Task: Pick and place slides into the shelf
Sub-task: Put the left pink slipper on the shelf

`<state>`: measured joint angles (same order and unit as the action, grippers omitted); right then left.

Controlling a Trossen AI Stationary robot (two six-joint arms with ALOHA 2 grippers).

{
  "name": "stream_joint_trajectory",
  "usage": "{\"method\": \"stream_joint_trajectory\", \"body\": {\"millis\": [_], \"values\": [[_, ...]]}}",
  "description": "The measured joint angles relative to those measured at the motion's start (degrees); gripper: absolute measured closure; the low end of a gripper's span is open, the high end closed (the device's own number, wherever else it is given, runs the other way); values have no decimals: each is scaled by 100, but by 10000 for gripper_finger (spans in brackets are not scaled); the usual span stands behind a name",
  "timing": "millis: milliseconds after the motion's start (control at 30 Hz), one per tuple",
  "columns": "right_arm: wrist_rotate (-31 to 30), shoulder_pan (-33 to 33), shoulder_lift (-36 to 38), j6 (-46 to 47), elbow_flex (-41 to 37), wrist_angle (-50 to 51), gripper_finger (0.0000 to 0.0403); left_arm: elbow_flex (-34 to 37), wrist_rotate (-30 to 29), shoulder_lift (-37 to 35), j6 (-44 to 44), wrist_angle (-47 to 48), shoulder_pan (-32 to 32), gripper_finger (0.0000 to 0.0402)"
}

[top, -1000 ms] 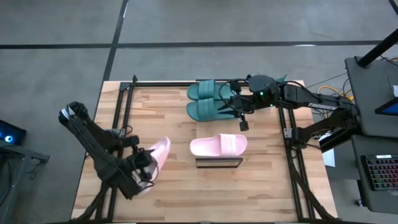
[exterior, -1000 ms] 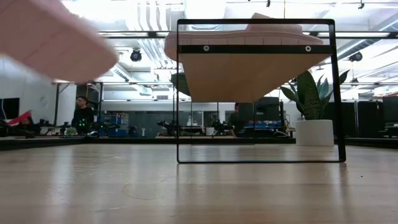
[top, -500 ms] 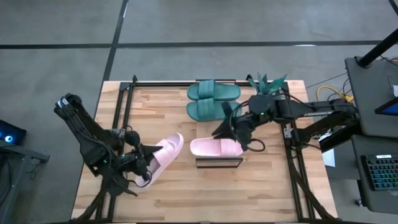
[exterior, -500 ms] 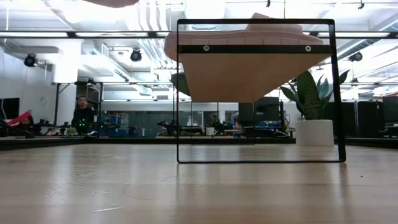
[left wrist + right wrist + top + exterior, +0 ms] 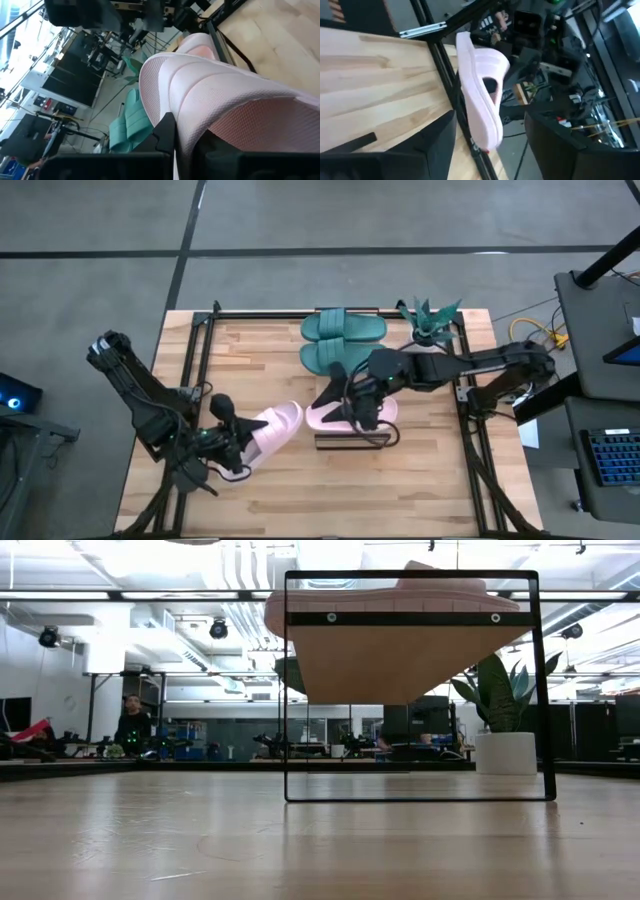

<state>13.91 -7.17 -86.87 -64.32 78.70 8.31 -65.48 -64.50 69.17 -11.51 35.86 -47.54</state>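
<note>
Your left gripper [image 5: 240,448] is clamped on a pale pink slide [image 5: 270,430], lower left of centre in the high view. Your right gripper [image 5: 352,405], fingers spread, hovers at the second pink slide [image 5: 328,416] lying on the shelf [image 5: 352,442] at centre. Both teal slides [image 5: 343,326] lie near the table's top edge.

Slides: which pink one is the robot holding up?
The pink slide clamped in the left end effector; the other pink slide lies on the shelf.
</note>
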Motion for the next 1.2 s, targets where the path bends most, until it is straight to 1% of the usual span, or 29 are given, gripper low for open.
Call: {"method": "stream_joint_trajectory", "body": {"millis": [133,300,533,733,800,867,933,1033,1067,1200], "values": [[0,0,-300,-209,190,-3,176,18,45,-18,-127,-51,51,401],[-48,6,-676,-443,415,-2,187,20,157,-32,-245,-133,95,402],[-45,6,-1010,-500,783,13,204,20,251,-23,-268,-130,221,402],[-26,6,-1154,-495,924,221,222,24,342,-23,-542,-277,257,402],[-26,6,-1154,-491,916,228,235,24,353,-23,-544,-260,259,402],[-26,6,-1144,-476,916,224,257,24,349,-25,-550,-261,259,402],[-25,6,-1141,-478,913,232,292,24,333,-31,-564,-277,259,402],[-21,4,-1139,-418,902,278,359,24,314,-34,-586,-383,264,402],[-17,4,-1136,-410,902,281,369,24,301,-34,-599,-442,268,402],[-63,6,-1119,-414,902,267,369,24,264,-60,-574,-487,285,399]]}}
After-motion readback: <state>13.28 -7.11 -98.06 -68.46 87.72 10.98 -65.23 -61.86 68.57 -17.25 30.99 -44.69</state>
